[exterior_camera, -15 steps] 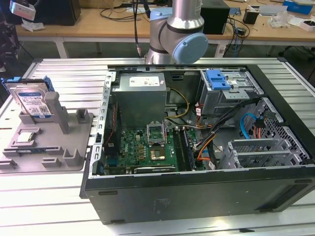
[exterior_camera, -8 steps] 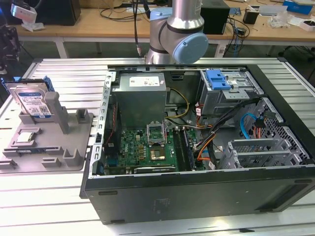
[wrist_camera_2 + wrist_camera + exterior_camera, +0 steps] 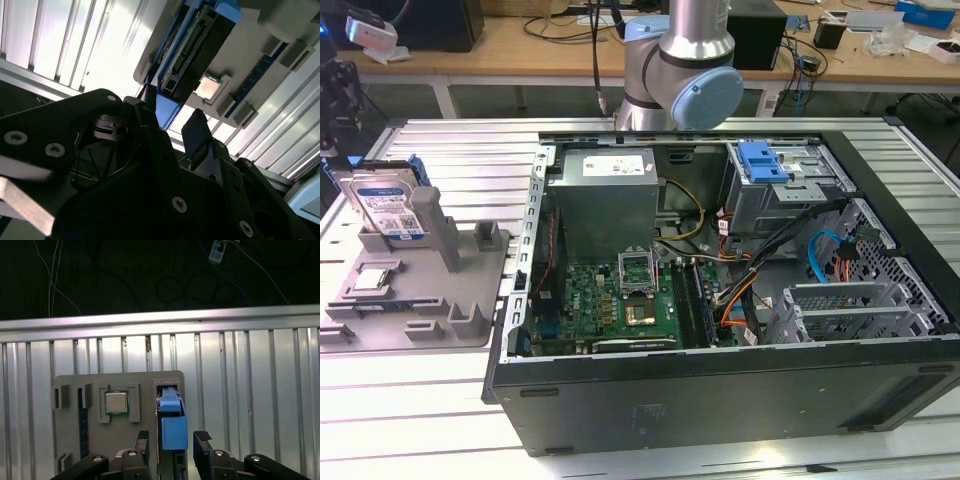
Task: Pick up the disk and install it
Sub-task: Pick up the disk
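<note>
The disk (image 3: 388,205) stands on edge in a slot of the grey holder tray (image 3: 470,300) at the exterior view's left, its white-and-blue label facing the camera. In both wrist views I look along my gripper (image 3: 172,437) at the disk's blue carrier bracket (image 3: 174,432). My two black fingers (image 3: 143,439) straddle the bracket with a small gap on each side, so the gripper (image 3: 172,120) is open around the disk's upper edge (image 3: 167,107). The disk still rests in the tray.
An open computer case (image 3: 720,390) lies at the exterior view's right, with a motherboard (image 3: 620,300), cables and a blue drive bay (image 3: 765,160) inside. A processor chip (image 3: 116,402) sits in the tray beside the disk. The ribbed metal table (image 3: 250,390) surrounds the tray.
</note>
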You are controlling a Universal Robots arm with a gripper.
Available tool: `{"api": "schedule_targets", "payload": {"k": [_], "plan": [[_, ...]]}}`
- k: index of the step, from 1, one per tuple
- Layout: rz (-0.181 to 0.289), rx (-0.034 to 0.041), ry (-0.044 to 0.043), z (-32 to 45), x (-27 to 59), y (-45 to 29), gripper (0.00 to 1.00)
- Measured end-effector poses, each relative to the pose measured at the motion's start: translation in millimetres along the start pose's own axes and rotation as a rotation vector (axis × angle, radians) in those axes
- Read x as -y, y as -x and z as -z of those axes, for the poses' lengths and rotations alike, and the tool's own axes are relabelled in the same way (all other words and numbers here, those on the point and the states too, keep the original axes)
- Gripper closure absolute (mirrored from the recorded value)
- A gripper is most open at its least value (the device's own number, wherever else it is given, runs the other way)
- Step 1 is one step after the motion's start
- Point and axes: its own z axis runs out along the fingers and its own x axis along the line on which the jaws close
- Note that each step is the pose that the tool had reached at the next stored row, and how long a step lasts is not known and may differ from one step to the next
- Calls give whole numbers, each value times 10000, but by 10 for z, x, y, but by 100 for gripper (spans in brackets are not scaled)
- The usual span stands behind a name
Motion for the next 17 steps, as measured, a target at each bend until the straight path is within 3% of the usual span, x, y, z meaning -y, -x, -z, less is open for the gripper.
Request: {"api": "schedule_targets", "payload": {"k": [17], "plan": [[1,-1,2,-164,-1,27,52]]}}
